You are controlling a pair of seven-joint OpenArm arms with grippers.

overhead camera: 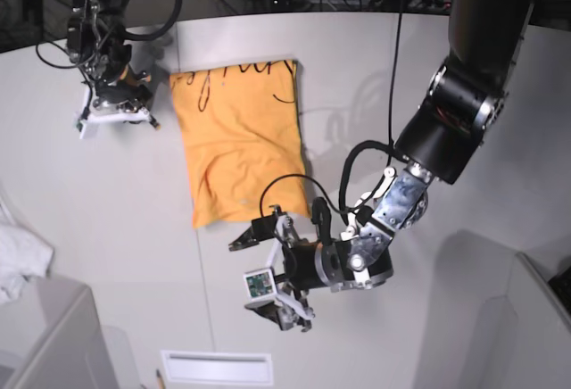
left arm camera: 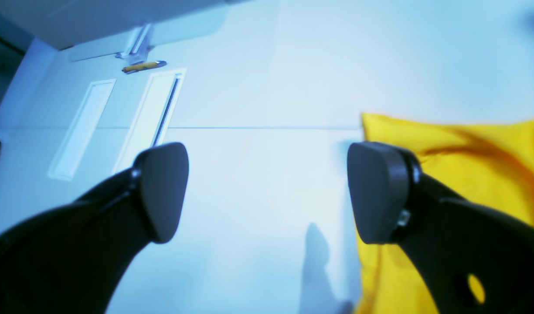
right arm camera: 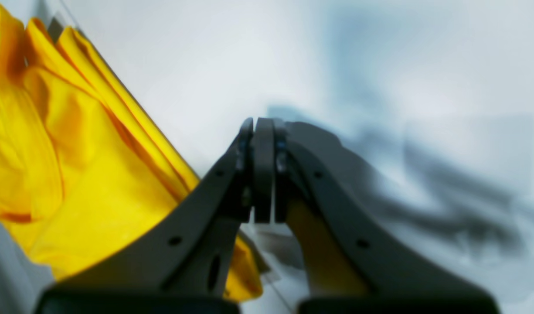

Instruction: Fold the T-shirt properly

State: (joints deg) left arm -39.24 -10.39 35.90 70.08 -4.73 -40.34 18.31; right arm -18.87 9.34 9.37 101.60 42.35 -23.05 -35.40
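The orange-yellow T-shirt (overhead camera: 239, 144) lies flat on the white table as a folded rectangle, with black script along its far edge. My left gripper (overhead camera: 250, 277) hovers open just off the shirt's near edge, nothing between its fingers. In the left wrist view the left gripper (left arm camera: 267, 192) frames bare table, with the T-shirt (left arm camera: 471, 165) behind its right finger (left arm camera: 373, 192). My right gripper (overhead camera: 141, 117) is shut beside the shirt's far left corner. Seen from the right wrist, the right gripper (right arm camera: 262, 131) has its jaws pressed together and empty, apart from the T-shirt (right arm camera: 75, 157) on the left.
A crumpled white cloth (overhead camera: 18, 260) lies at the table's left edge. A white slotted vent (overhead camera: 214, 367) sits near the front edge, also seen as the vent (left arm camera: 81, 131) in the left wrist view. Grey boxes (overhead camera: 49, 340) stand at the front corners.
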